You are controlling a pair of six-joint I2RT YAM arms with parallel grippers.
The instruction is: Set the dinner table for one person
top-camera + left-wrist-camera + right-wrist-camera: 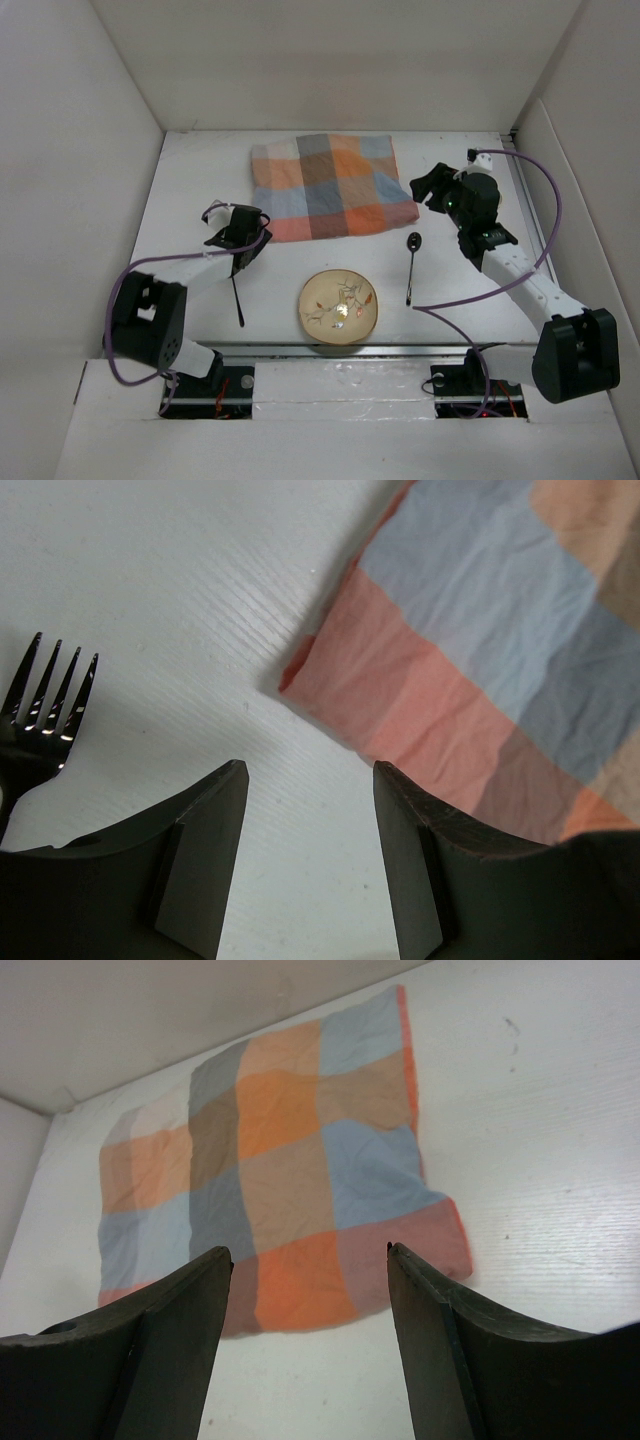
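dinner table (190, 190) fills my top view, long axis 9 to 3, rail (330, 350) at 6. fork (45, 710) handle cut off in left wrist view. left gripper (310, 820), right gripper (305, 1300): jaws part open, holding nothing, flanking placemat (330, 187) at 12.

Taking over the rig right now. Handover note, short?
Left gripper: open, empty, just short of the placemat's near-left corner.
Right gripper: open, empty, beside the placemat's right edge.
The placemat is spread at the far side of the dinner table. Plate, fork to its left and spoon to its right lie on bare table near the arms.
Done: nothing is on the placemat yet.
Left: probably bring placemat and plate together, with the cutlery alongside.
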